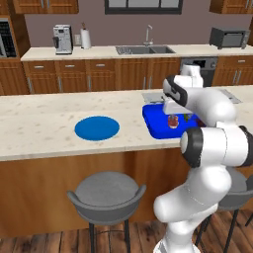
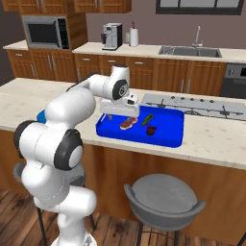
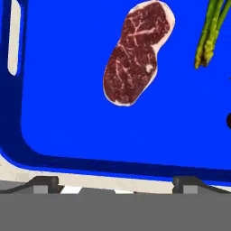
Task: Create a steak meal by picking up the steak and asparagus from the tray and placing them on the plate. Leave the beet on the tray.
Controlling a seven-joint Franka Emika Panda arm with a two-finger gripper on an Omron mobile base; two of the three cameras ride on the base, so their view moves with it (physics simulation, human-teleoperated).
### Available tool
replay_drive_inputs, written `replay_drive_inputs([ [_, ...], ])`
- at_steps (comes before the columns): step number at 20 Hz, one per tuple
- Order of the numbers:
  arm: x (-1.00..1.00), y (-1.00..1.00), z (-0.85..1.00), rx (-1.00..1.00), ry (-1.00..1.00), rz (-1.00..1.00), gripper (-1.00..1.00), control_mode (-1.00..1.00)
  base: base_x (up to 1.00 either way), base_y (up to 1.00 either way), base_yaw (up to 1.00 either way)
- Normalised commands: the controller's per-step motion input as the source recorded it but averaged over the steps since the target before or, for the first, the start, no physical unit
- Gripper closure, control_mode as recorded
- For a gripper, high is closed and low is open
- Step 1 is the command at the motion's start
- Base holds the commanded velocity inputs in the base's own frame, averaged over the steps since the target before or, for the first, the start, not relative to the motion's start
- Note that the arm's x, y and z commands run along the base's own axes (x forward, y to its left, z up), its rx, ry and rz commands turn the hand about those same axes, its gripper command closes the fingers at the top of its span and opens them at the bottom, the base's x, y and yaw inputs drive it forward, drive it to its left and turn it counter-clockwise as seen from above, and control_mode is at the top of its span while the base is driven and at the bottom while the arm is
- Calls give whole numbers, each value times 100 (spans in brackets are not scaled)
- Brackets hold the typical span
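Observation:
The blue tray [image 2: 168,130] rests on the island counter, and the steak [image 2: 128,123], the asparagus [image 2: 147,118] and the dark beet [image 2: 152,129] lie on it. My gripper [image 2: 118,116] hangs open over the tray's left part, just above and beside the steak, holding nothing. In the hand view the steak [image 3: 135,54] lies ahead of the open gripper [image 3: 115,182], the asparagus [image 3: 210,34] sits at the upper right, and the beet [image 3: 229,120] peeks in at the right edge. The round blue plate [image 1: 97,128] lies on the counter, left of the tray [image 1: 153,121].
A cooktop [image 2: 192,103] is set in the counter behind the tray. Two grey stools [image 1: 106,195] [image 2: 163,194] stand below the counter's front edge. On the back counter are a sink [image 1: 144,49], a coffee machine [image 1: 63,39] and a toaster oven [image 1: 229,37].

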Motion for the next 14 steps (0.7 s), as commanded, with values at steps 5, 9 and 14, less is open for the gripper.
replay_drive_inputs([
  [5, 39, -1, -17, -3, 0, -7, -100, -100, 0, 0, 0],
  [9, 39, -5, -17, 0, 0, -3, -100, -100, 0, 0, 0],
  [14, 27, -8, -29, 1, 0, 0, -100, -100, 0, 0, 0],
])
